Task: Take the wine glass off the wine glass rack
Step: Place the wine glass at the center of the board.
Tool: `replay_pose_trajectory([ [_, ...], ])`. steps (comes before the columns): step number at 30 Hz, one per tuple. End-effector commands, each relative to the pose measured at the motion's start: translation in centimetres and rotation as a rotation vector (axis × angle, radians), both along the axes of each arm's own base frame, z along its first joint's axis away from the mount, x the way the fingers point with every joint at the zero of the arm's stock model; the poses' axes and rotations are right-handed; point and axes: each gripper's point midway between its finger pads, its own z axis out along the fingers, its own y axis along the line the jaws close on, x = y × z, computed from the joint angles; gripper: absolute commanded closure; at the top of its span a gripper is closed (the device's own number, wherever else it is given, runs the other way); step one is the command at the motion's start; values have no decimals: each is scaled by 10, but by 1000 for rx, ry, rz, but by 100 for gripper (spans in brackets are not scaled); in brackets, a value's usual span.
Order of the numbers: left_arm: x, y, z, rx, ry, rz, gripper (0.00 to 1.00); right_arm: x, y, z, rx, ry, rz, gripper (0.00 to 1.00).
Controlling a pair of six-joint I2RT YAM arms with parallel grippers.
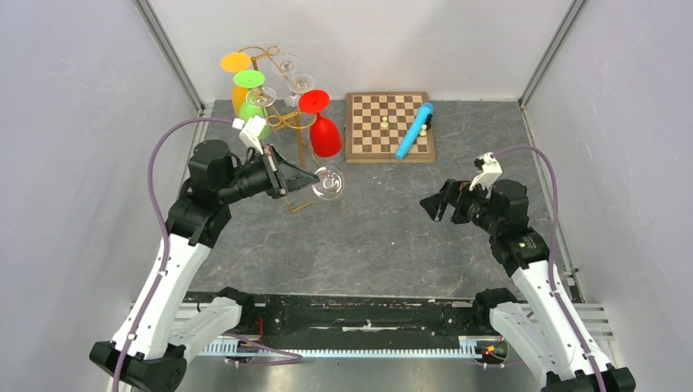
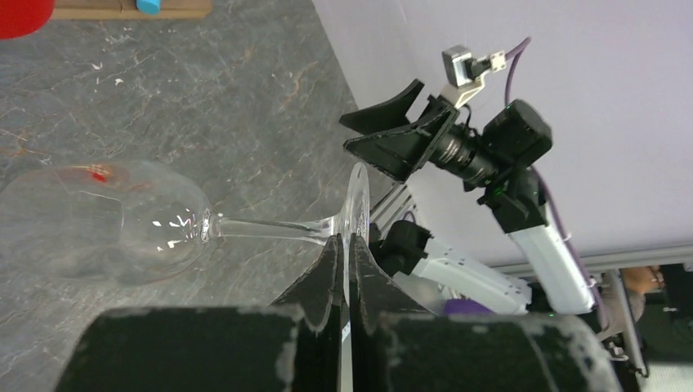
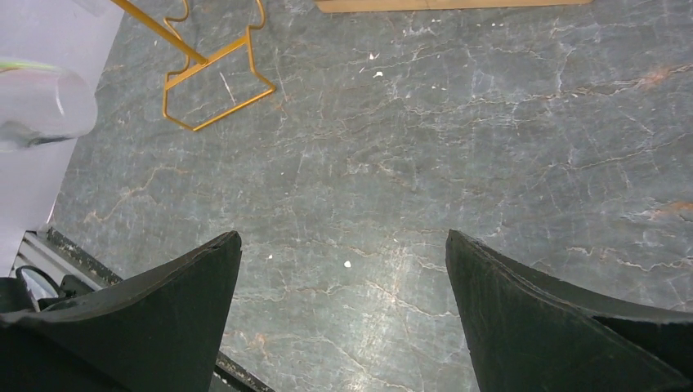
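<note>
Gripping the clear wine glass (image 1: 328, 183) by its foot, L pincer (image 1: 314, 180) was shut; glass hung upside down just beside gold wine glass rack (image 1: 288, 122), off its hooks. R pincer (image 1: 433, 206) gaped wide, well apart from rack.

Clear glossy glass of the wine glass (image 2: 122, 220), matt black scuffed plastic of my left tool (image 2: 347, 249), dull grey veined stone-look counter (image 3: 409, 163), shiny gold metal wire of the wine glass rack (image 3: 163, 33).

Left arm (image 1: 233, 184) forward and angled inward, jaws pinched tight; right arm (image 1: 498, 208) bent, jaws wide apart.
</note>
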Motion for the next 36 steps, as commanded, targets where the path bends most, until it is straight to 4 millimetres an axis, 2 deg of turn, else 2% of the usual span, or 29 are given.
replay_pose_trajectory([
  [1, 3, -9, 9, 79, -164, -44, 98, -1, 6, 6, 16, -18, 41, 1],
  [5, -5, -26, -1, 110, -191, -124, 98, -1, 5, -1, 10, -18, 35, 1],
  [9, -14, -45, -12, 151, -218, -193, 98, -6, 15, -5, 42, -30, 97, 6],
  [14, -28, -70, -22, 220, -277, -270, 98, -11, 23, -10, 64, -30, 144, 7],
  [22, -43, -99, -46, 347, -350, -328, 98, -12, 28, -13, 85, -21, 159, 7],
  [25, -47, -107, -58, 419, -379, -339, 98, -13, 31, -14, 106, -17, 169, 7],
  [30, -56, -115, -68, 492, -450, -353, 98, -16, 42, -11, 155, -13, 197, 8],
  [36, -62, -120, -80, 571, -553, -342, 98, -21, 62, -2, 171, -26, 262, 8],
])
